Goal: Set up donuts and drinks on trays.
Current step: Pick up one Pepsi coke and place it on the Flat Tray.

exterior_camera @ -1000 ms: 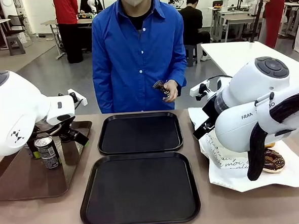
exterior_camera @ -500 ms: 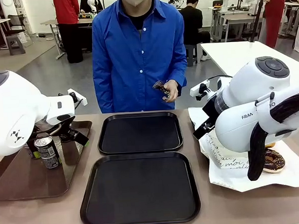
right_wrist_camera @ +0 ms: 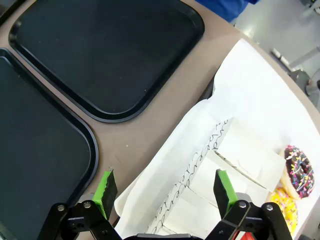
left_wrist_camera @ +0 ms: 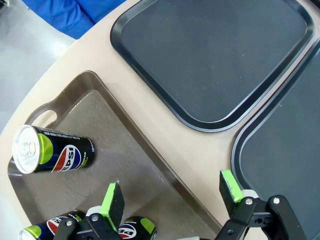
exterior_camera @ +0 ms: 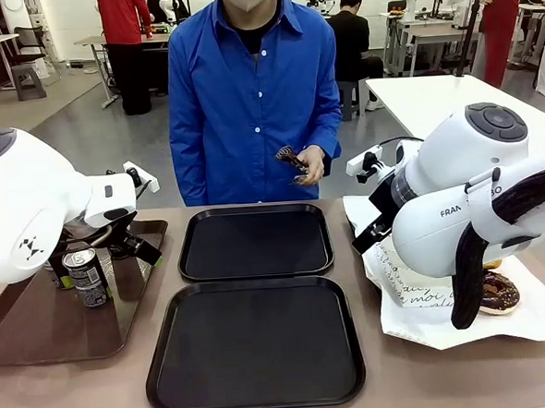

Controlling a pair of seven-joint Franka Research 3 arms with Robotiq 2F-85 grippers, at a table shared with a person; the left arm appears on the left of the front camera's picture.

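You have the whole job ahead of you, as I judge it: both black trays are bare. The near tray [exterior_camera: 253, 344] sits in the middle of the table, with the far tray [exterior_camera: 255, 244] just beside it at 12 o'clock. At 9 o'clock of that pair lies the longer brown tray [exterior_camera: 40, 329], which holds the Pepsi cans [exterior_camera: 87, 277]; the left wrist view shows three of them there. At 3 o'clock the white paper [exterior_camera: 539, 317] carries the donuts, a chocolate sprinkled donut [right_wrist_camera: 299, 169] with a yellow donut [right_wrist_camera: 281, 202] just beside it. Your left gripper [left_wrist_camera: 171, 189] hangs over the brown tray's inner edge, claw spread wide and pinching nothing. Your right gripper [right_wrist_camera: 165, 184] hangs over the inner edge of the paper, claw likewise spread and empty. The person's hand [exterior_camera: 309, 165] at 12 o'clock holds something small and dark; I cannot tell what. Every can and donut is left for you to carry across
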